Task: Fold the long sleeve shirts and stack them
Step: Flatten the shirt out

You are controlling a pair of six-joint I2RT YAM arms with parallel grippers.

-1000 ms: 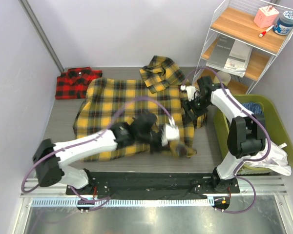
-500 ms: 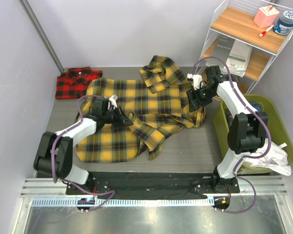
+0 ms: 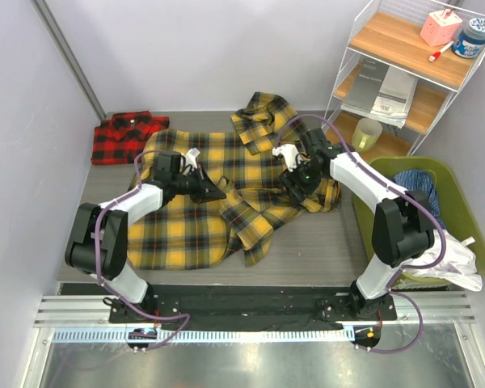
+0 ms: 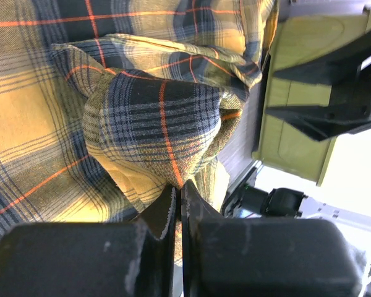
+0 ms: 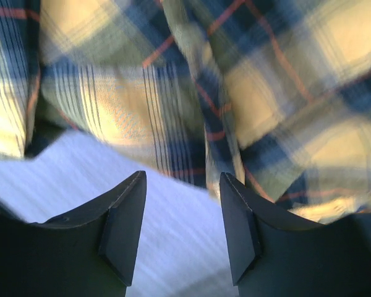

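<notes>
The yellow-and-black check shirt (image 3: pixel 194 226) lies spread and rumpled across the middle of the table. My left gripper (image 3: pixel 213 193) is over its centre-left, shut on a raised fold of the shirt (image 4: pixel 164 120); the jaws (image 4: pixel 178 190) pinch the cloth between them. My right gripper (image 3: pixel 296 181) is open and empty, low over the shirt's bunched right edge (image 5: pixel 222 86), with bare table (image 5: pixel 167 235) between its fingers (image 5: pixel 125 216). The red-and-black check shirt (image 3: pixel 128 136) lies folded at the back left.
A bunched piece of yellow plaid (image 3: pixel 264 120) lies at the back centre. A white wire shelf (image 3: pixel 404 77) stands at the back right with a cup (image 3: pixel 367 131) at its foot. A green bin (image 3: pixel 457 210) holding clothes is at the right edge.
My left gripper has pulled the shirt's fold from the front right back toward the centre-left. My right gripper has moved left over the shirt's right edge.
</notes>
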